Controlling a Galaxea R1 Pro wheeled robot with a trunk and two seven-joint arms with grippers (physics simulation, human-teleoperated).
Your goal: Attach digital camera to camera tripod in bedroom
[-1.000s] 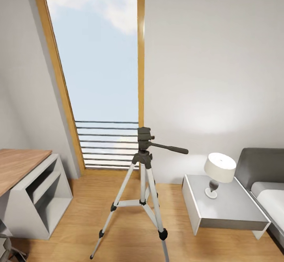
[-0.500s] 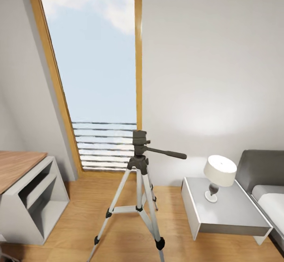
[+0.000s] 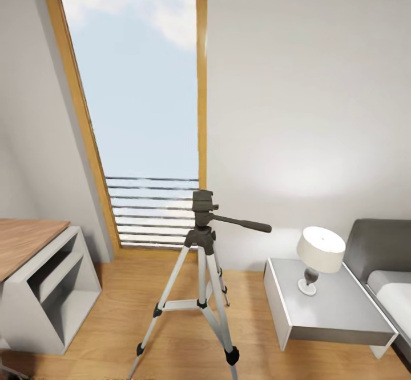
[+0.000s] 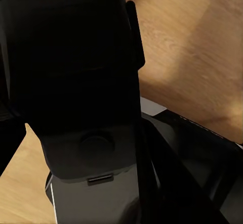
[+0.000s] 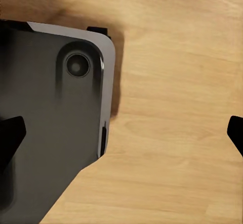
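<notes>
**Right gripper** point(image 5: 124, 133): released. Its two black fingertips point(image 5: 12, 135) stand wide apart at opposite edges of the right wrist view, with nothing between them. Beneath it lie the robot's dark grey round-cornered base plate point(image 5: 55, 113) and the light wood plank floor point(image 5: 177, 107).

**Left gripper:** a black boxy digital camera point(image 4: 76, 57) sits directly in front of the left wrist lens. The fingers cannot be made out against it, so whether the gripper is clenched on it cannot be told.

**Camera tripod** point(image 3: 202, 237): stands upright on the floor ahead of the robot. It has three silver-white legs spread out, black feet, and a dark grey head point(image 3: 202, 203). The long pan handle point(image 3: 242, 224) points right.

**Left of the tripod:** a white open-shelf unit point(image 3: 51, 294) under a wooden desktop point(image 3: 23, 243).

**Right of the tripod:** a white bedside table point(image 3: 325, 311) bearing a white-shaded lamp point(image 3: 319, 251), beside the grey-framed bed point(image 3: 388, 288).

**Behind the tripod:** a tall wood-framed window point(image 3: 142, 83) with a grey horizontal railing point(image 3: 154, 208), set in the white wall point(image 3: 308, 111).
</notes>
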